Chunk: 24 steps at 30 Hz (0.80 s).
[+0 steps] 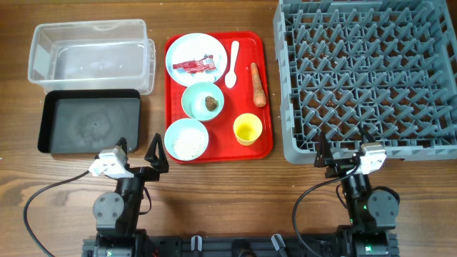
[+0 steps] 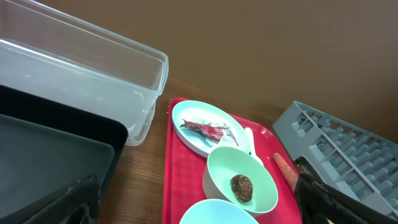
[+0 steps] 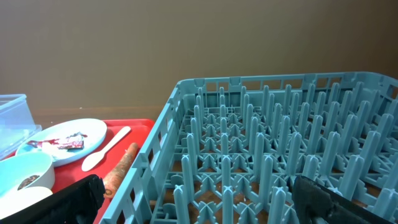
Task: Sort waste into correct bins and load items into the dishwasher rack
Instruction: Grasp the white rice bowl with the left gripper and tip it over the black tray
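Tools: your left tool [image 1: 139,150] and right tool [image 1: 343,148] both show fingers spread wide, gripping nothing, well above the table [image 1: 228,207].
Bins: black tray [image 1: 50,121] sits just ahead-left of your left tool; clear tub [image 1: 43,43] lies beyond it, just beside it.
Waste: all ahead-right of your left tool, on the red serving tray [image 1: 227,107]. Red wrapper [image 1: 198,66] lies on the plate [image 1: 182,50], brown lump [image 1: 211,103] in the middle bowl [image 1: 190,96], rice grains [image 1: 186,140] in the nearest bowl [image 1: 168,138], and carrot [image 1: 257,84] bare on the serving tray.
Items: white spoon [image 1: 232,64] lies beside the plate; yellow cup [image 1: 247,129] stands upright near the carrot.
Rack: dishwasher rack [image 1: 371,71] stands directly ahead of your right tool, its near wall below the fingers.
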### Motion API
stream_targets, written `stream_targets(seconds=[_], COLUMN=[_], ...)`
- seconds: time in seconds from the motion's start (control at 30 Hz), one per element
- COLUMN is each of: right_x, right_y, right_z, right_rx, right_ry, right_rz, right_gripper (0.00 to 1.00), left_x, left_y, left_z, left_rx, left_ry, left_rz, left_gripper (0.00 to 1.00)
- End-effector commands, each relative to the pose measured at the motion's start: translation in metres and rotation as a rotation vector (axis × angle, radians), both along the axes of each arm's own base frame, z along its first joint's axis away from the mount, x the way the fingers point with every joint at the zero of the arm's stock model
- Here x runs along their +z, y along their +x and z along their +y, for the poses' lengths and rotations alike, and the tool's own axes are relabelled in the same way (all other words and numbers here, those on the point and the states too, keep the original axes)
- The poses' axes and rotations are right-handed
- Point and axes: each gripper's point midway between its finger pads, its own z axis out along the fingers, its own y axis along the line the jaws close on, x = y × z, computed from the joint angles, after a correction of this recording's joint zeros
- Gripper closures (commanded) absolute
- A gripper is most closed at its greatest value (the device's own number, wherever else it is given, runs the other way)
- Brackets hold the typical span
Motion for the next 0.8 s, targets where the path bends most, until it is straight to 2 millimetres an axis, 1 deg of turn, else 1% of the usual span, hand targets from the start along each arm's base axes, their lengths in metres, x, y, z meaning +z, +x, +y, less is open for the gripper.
stream_targets(seconds=[0.0, 0.07, 0.17, 0.23, 0.3, 0.37, 0.4, 0.47, 0.5, 0.57, 0.6, 0.67, 0.7, 0.77], right_x=[-0.002, 0.001, 0.026, 0.049, 0.065, 0.08, 0.092, 0.117, 0.127, 0.141, 0.151, 0.166, 0.169, 0.168], right_y=[0.0, 0.0, -0.001, -0.005, -0.01, -0.014, -0.018, -0.025, -0.024, -0.016, -0.009, 0.012, 0.023, 0.04], right_z=[0.003, 0.003, 0.004, 0.01, 0.016, 0.018, 0.019, 0.022, 0.023, 0.023, 0.027, 0.04, 0.043, 0.046], right_rx=[0.018, 0.019, 0.025, 0.059, 0.099, 0.108, 0.115, 0.134, 0.14, 0.141, 0.16, 0.236, 0.257, 0.279], right_ry=[0.014, 0.014, 0.021, 0.018, 0.031, 0.029, 0.027, 0.024, 0.021, 0.024, 0.019, -0.047, -0.041, -0.023], right_rz=[0.006, -0.006, -0.108, -0.201, -0.234, -0.254, -0.269, -0.282, -0.268, -0.218, -0.173, -0.077, -0.009, 0.119], right_gripper=[0.0, 0.0, 0.0, 0.0, 0.0, 0.0, 0.0, 0.0, 0.0, 0.0, 0.0, 0.0, 0.0, 0.0], left_x=[-0.004, -0.004, 0.004, 0.013, 0.037, 0.062, 0.075, 0.097, 0.106, 0.123, 0.129, 0.147, 0.153, 0.156], left_y=[0.001, 0.001, 0.0, 0.0, -0.003, -0.008, -0.012, -0.016, -0.014, -0.006, 0.0, 0.022, 0.032, 0.046], left_z=[0.003, 0.003, -0.01, -0.014, -0.018, -0.017, -0.017, -0.017, -0.017, -0.017, -0.018, -0.018, -0.02, -0.027], left_rx=[0.015, 0.015, -0.064, -0.086, -0.108, -0.108, -0.108, -0.113, -0.116, -0.125, -0.129, -0.144, -0.161, -0.205], left_ry=[0.016, 0.012, 0.003, 0.002, 0.014, 0.084, 0.132, 0.202, 0.217, 0.213, 0.212, 0.206, 0.201, 0.186], left_rz=[0.008, 0.008, -0.024, -0.061, -0.129, -0.17, -0.177, -0.141, -0.112, -0.037, 0.004, 0.127, 0.189, 0.282], left_gripper=[0.0, 0.0, 0.0, 0.0, 0.0, 0.0, 0.0, 0.0, 0.0, 0.0, 0.0, 0.0, 0.0, 0.0])
